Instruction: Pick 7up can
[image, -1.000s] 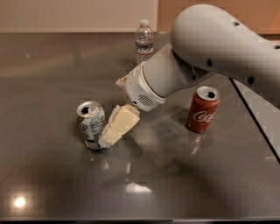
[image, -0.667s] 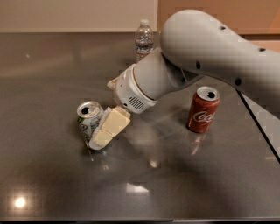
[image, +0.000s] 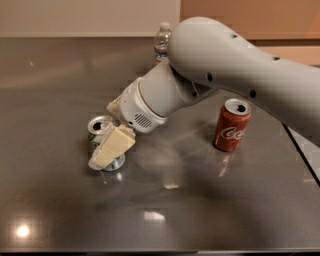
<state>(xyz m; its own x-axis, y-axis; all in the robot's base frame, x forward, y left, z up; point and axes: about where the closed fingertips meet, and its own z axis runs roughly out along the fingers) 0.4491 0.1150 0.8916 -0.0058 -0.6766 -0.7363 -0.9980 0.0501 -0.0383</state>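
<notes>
The 7up can (image: 100, 124), silver-white with green markings and a silver top, stands upright on the dark table (image: 75, 210) at centre left. My gripper (image: 100, 145) has come down at the can from the right. It is open, with one cream finger (image: 112, 148) across the front of the can's body and the other behind it. The near finger hides most of the can's side. The can's base rests on the table.
A red Coca-Cola can (image: 231, 125) stands upright to the right of my arm. A clear plastic water bottle (image: 161, 42) stands at the back, partly behind the arm. The table's right edge (image: 305, 160) runs diagonally at the far right.
My gripper has moved left toward the 7up can. The near finger now overlaps the can's body instead of standing beside it. The can has not moved.
</notes>
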